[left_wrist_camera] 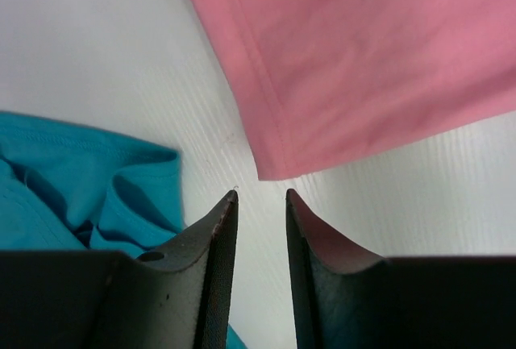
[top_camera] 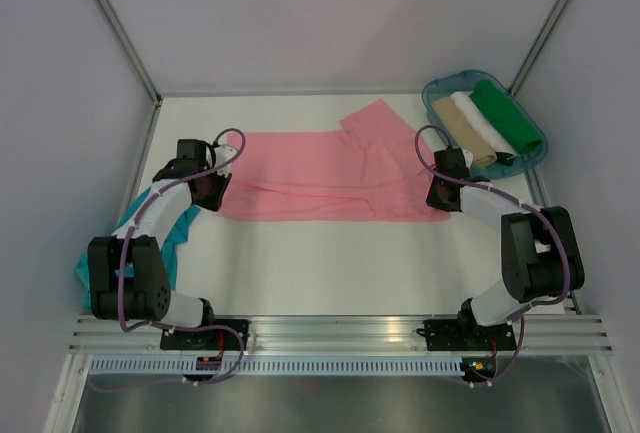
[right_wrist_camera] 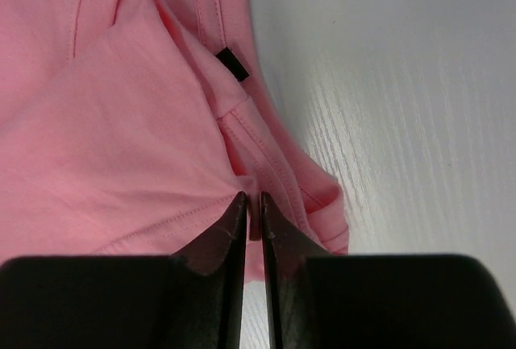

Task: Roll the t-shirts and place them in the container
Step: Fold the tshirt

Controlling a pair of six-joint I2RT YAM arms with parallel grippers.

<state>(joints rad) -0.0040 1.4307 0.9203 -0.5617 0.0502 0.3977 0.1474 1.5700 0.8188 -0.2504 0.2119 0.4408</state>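
Pink t-shirt (top_camera: 320,178) lies flat on the table (top_camera: 330,263) as a long band, its long axis running from one gripper to the other. Left gripper (left_wrist_camera: 260,196), fingers apart and empty, has the hemmed corner just ahead of its tips, slightly right. Right gripper (right_wrist_camera: 252,197), fingers almost together, looks clamped on a thin fold at the far end. Thin matte jersey, stitched hems. Teal t-shirt (left_wrist_camera: 72,180) sits crumpled left of the left fingers.

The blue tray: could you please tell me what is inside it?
A tan roll, a white roll and a green roll, side by side. Anything under them in the tray is hidden.
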